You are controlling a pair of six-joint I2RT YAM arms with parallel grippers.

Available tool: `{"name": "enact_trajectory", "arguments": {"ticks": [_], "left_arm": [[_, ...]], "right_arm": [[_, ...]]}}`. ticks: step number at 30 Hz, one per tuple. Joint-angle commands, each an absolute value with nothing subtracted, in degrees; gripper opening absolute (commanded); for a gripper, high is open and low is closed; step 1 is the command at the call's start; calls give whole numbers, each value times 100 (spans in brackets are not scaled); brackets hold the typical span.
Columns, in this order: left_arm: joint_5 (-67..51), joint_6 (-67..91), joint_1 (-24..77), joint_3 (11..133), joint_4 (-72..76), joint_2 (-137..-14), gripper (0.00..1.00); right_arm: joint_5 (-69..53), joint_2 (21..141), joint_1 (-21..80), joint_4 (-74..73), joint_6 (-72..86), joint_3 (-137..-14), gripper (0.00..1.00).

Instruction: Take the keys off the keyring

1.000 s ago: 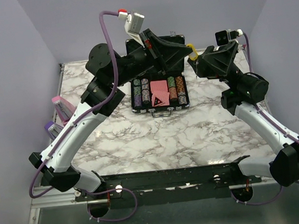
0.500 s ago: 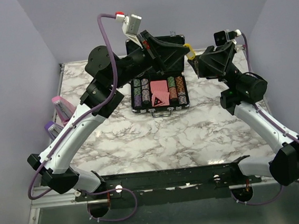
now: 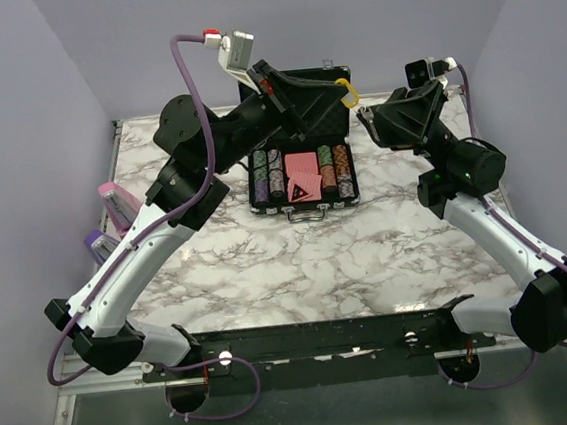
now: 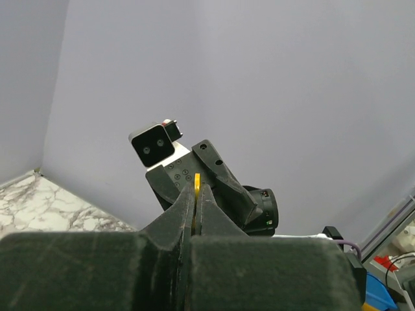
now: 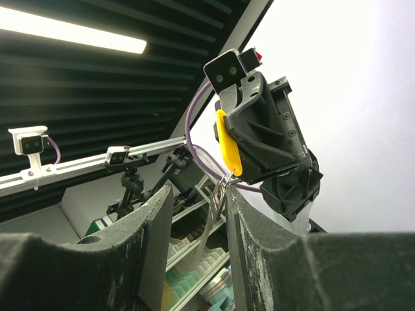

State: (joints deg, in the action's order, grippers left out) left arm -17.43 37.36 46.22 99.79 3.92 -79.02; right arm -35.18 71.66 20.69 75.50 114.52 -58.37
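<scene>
The yellow keyring (image 3: 348, 92) is held in the air above the open black case. My left gripper (image 3: 338, 87) is shut on it; the left wrist view shows its yellow edge (image 4: 196, 184) pinched between the closed fingers (image 4: 170, 220). In the right wrist view the keyring (image 5: 227, 150) sticks out of the left gripper, and a thin silver key (image 5: 219, 191) hangs from its lower end. My right gripper (image 5: 200, 194) is open with the key between its fingers, close to the right finger; I cannot tell whether it touches. From above, the right gripper (image 3: 364, 117) sits just below and to the right of the keyring.
An open black chip case (image 3: 305, 208) with several chip rows and pink cards lies on the marble table (image 3: 298, 261) at the back centre. Pink (image 3: 114, 202) and purple (image 3: 99, 245) objects sit at the table's left edge.
My left gripper has carried the keyring a little left and up. My right gripper has hardly moved and stays beside it.
</scene>
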Motion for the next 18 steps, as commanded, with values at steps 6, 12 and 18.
{"name": "enact_trajectory", "arguments": {"ticks": [6,12,18], "left_arm": [[-1582,3726,4597,9826,668,-7778,0],[-1679,3771,4605,9791,817,-7735,0],[-1696,3771,4606,9756,852,-7708,0]], "right_arm": [[-3419,7137,2144,9923,12349,-5757,45],[-3454,7119,2162,9826,12296,-5660,45],[-3463,7128,2162,9721,12252,-5642,45]]}}
